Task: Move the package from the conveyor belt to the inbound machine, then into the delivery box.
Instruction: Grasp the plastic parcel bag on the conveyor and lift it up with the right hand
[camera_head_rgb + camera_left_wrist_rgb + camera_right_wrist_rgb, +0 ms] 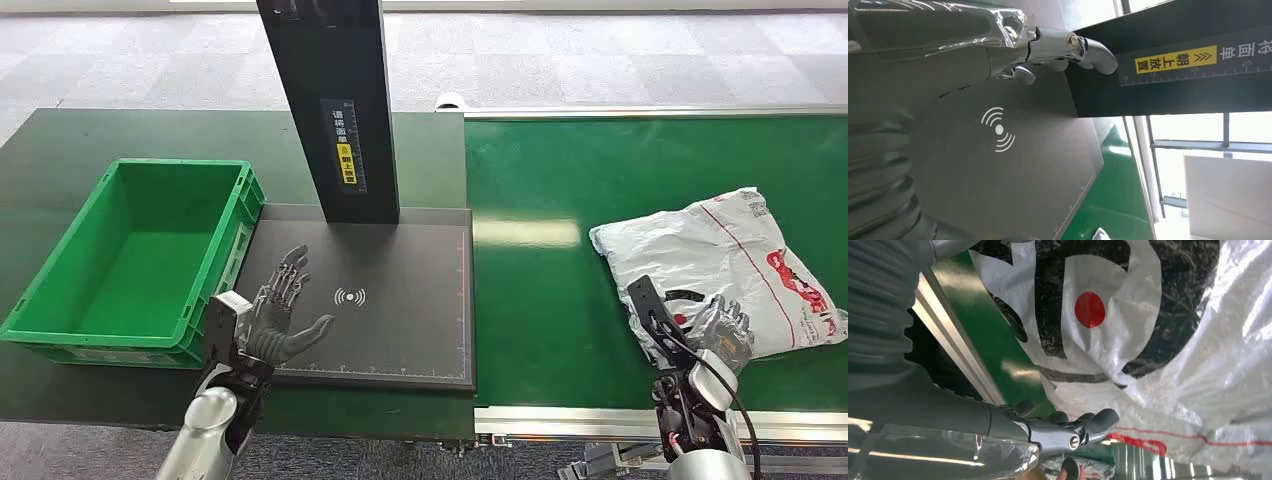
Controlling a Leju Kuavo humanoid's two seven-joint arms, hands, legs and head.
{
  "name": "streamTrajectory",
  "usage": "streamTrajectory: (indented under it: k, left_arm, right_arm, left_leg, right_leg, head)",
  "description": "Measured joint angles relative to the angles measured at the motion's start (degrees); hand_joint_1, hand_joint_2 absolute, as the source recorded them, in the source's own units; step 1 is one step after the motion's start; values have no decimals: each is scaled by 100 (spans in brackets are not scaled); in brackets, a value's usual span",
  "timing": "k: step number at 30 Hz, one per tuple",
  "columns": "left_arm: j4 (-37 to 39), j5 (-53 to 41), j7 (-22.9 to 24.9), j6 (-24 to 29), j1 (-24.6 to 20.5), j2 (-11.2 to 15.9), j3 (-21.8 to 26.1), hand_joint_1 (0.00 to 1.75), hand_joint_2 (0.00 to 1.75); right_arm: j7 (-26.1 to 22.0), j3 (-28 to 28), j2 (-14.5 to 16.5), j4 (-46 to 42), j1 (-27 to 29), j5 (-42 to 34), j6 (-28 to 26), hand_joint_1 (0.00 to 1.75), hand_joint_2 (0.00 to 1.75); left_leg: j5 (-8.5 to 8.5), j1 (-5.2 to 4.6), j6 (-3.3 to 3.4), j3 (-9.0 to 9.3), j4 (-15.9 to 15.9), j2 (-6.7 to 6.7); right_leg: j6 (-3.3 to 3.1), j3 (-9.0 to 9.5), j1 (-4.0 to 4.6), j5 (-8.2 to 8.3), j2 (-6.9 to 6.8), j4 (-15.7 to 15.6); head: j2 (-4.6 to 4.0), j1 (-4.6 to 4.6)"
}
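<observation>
- While its fingers (291,268) are spread and hold nothing, the left hand (280,318) hovers over the inbound machine's dark scanning plate (400,320), beside the green delivery box (60,300).
- The right hand (718,335) is at the near edge of the white plastic package (730,260); its fingers do not grip the plastic yet.
- The package lies on the green conveyor belt (560,300), right of the machine's black post (340,100).

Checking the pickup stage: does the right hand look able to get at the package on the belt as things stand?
Probably yes. The right hand is already at the near edge of the white package on the green conveyor belt, with nothing between them; it does not grip yet.
</observation>
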Motion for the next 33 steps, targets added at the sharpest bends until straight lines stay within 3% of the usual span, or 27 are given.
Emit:
streamTrajectory:
  k: [9, 13, 16, 20, 33]
  left_arm:
    - [-113, -97, 11, 22, 117, -32, 82, 0, 175]
    - [-163, -145, 12, 71, 158, -39, 92, 0, 175]
    - [-167, -147, 12, 71, 160, -39, 93, 0, 175]
    - [-227, -169, 14, 70, 217, -49, 121, 0, 175]
    - [-189, -175, -60, 23, 206, -46, 129, 0, 175]
  right_arm:
    - [-322, -4, 140, 247, -235, 332, 523, 0, 175]
    - [-419, -4, 182, 317, -313, 371, 591, 59, 175]
    - [-422, -4, 184, 321, -318, 371, 594, 59, 175]
    - [-813, 19, 326, 519, -530, 404, 726, 171, 175]
    - [-1164, 91, 422, 759, -754, 335, 824, 175, 175]
  left_leg:
    - [0, 0, 0, 1, 0, 4]
    - [0, 0, 0, 2, 0, 4]
    - [0, 0, 0, 2, 0, 4]
    - [1, 0, 0, 2, 0, 0]
    - [0, 0, 0, 2, 1, -1]
  right_leg:
    - [0, 1, 0, 0, 0, 0]
    - [0, 0, 0, 0, 0, 0]
    - [0, 1, 0, 0, 0, 0]
    - [0, 1, 0, 0, -1, 0]
    - [0, 1, 0, 0, -1, 0]
  head:
    - [0, 0]
    - [0, 0]
    - [1, 0]
    - [0, -2]
    - [1, -2]
